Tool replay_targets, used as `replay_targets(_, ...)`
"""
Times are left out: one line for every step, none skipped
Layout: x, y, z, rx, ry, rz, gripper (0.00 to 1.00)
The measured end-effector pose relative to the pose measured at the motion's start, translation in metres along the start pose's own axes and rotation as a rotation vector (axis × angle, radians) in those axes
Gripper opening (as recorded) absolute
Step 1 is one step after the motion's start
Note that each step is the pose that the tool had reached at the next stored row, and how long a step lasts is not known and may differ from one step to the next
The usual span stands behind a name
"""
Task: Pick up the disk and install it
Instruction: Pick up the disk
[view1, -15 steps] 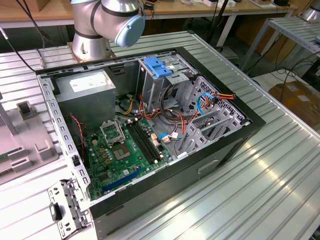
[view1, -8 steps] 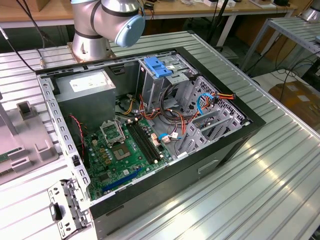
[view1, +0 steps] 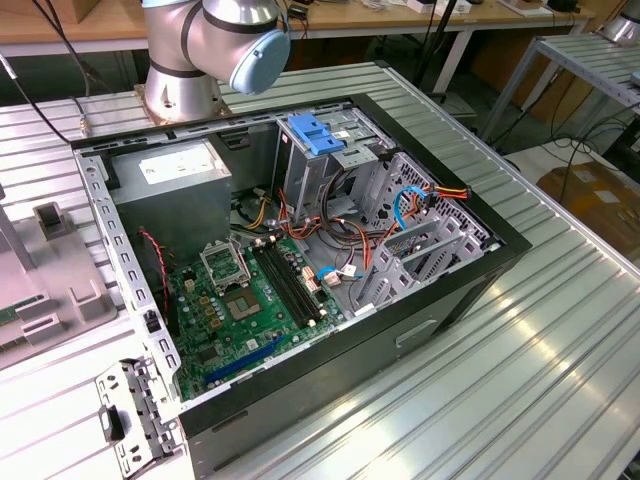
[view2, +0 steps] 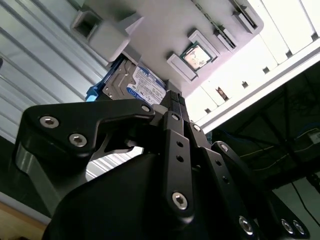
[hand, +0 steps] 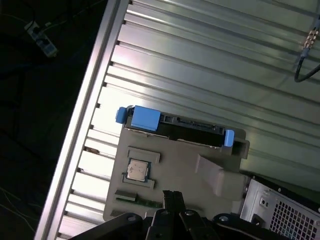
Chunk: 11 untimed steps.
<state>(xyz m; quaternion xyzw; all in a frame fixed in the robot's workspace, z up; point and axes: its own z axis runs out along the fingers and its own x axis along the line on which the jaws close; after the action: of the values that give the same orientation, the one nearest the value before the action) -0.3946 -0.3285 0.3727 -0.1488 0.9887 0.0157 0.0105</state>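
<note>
Overhead light glares white off my ribbed tabletop (hand: 200, 55); past its edge, darkness; my end effector (view2: 172, 100) sits shadowed.

Shows silver metal, a blue-and-white label and bright blue framing on the disk (view2: 142, 85), matte black on the gripper (view2: 173, 100), pale grey on the fixture (hand: 175, 165), ribbed silver on the bench (view1: 520, 380), green on the motherboard (view1: 235, 310), black on the case (view1: 450, 310), light blue on the latch (view1: 315, 132).
</note>
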Motion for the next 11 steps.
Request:
replay_targets(0.0,0.0,0.0,-0.0002,0.0003,-0.009,0.11)
replay_targets(0.0,0.0,0.0,-0.0004,0.0005,-0.017,0.11)
replay_targets(0.0,0.0,0.0,-0.0006,0.0007,-0.025,0.11)
replay_targets(0.0,0.0,0.0,-0.0008,0.0009,-0.033,0.11)
replay_targets(0.0,0.0,0.0,-0.0011,0.0012,-0.042,0.11)
replay_targets(0.0,0.0,0.0,-0.0013,0.0014,-0.05,0.11)
replay_targets(0.0,0.0,0.0,-0.0015,0.0017,-0.059,0.11)
replay_targets(0.0,0.0,0.0,-0.0017,0.0019,-0.067,0.11)
replay_targets(0.0,0.0,0.0,-0.002,0.0022,-0.079,0.11)
replay_targets(0.0,0.0,0.0,-0.0022,0.0024,-0.087,0.11)
replay_targets(0.0,0.0,0.0,-0.0025,0.0028,-0.099,0.11)
